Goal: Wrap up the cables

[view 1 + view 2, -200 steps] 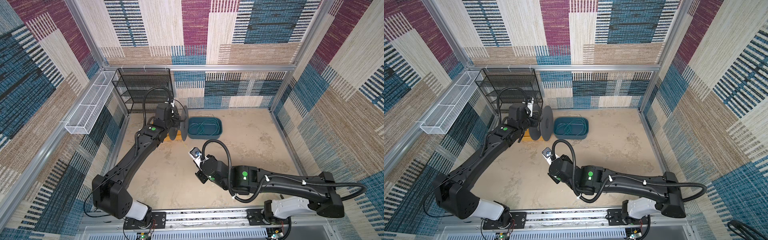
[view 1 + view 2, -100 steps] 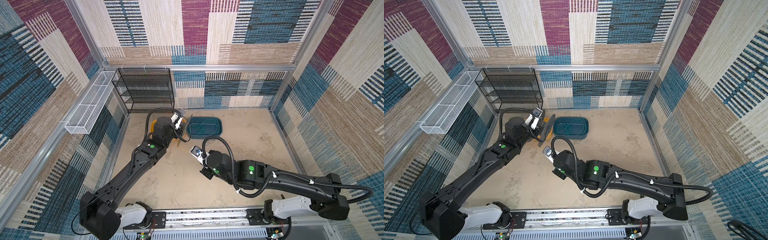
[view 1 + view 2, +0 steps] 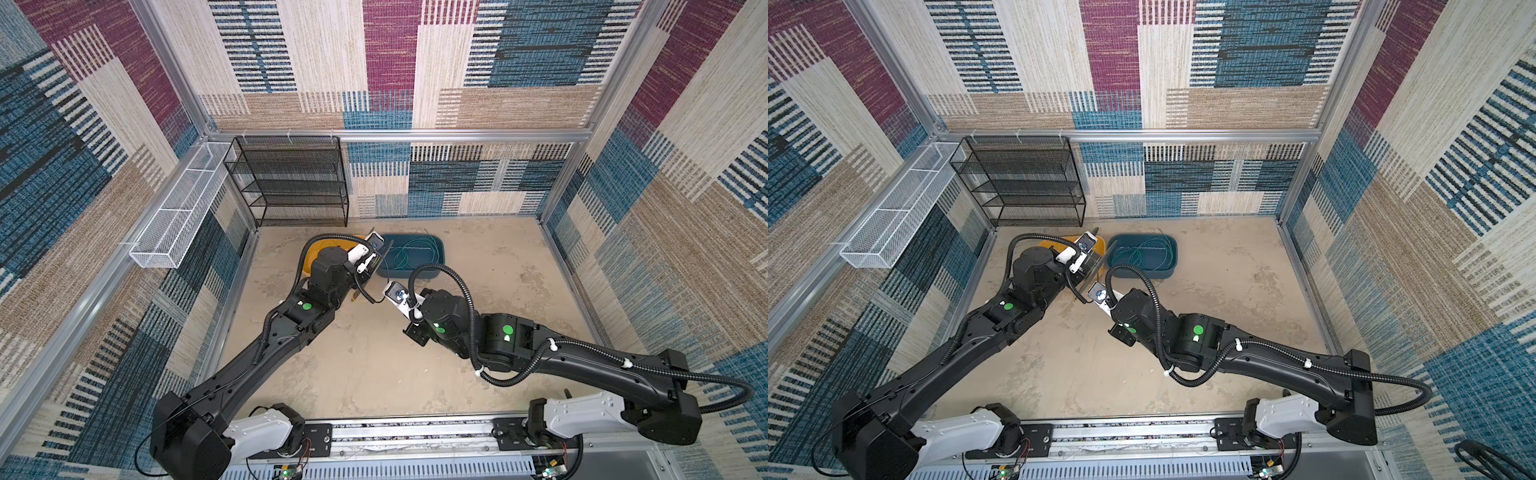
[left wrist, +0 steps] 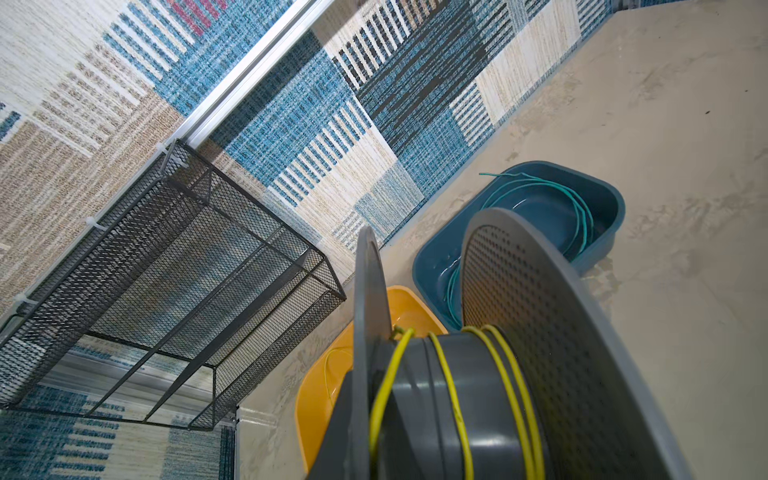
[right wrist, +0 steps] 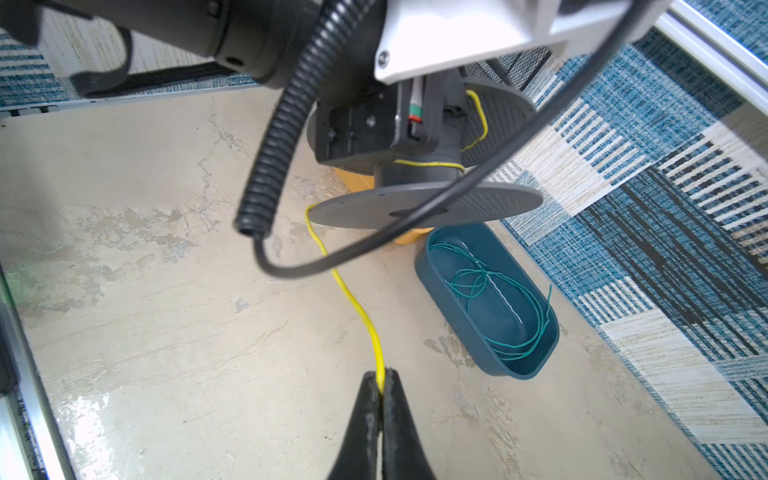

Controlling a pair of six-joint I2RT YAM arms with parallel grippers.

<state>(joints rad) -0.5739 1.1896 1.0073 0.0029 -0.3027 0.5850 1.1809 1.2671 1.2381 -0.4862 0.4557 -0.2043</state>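
A grey spool (image 4: pixel 469 399) with a few turns of the yellow cable (image 4: pixel 455 399) on its hub fills the left wrist view. My left gripper (image 5: pixel 361 133) is shut on the spool; its fingers are hidden behind it. From the spool's flange (image 5: pixel 457 203) the yellow cable (image 5: pixel 353 305) runs through the air into my right gripper (image 5: pixel 380 380), which is shut on it. In both top views the tilted spool (image 3: pixel 384 253) (image 3: pixel 1096 259) sits between the two wrists. A teal-green cable (image 5: pixel 490 291) (image 3: pixel 411 253) lies loosely coiled in a blue tub (image 5: pixel 519 370) (image 3: pixel 436 270).
A yellow tub (image 3: pixel 309 259) (image 4: pixel 320 399) stands behind the spool, next to the blue tub. A black wire rack (image 3: pixel 291 183) stands in the back left corner. A white mesh basket (image 3: pixel 174 216) hangs on the left wall. Patterned walls close in the floor (image 3: pixel 498 291).
My left arm has drawn the spool away from the rack toward the middle and tilted it. My right gripper has shifted slightly toward the back, still shut on the yellow cable.
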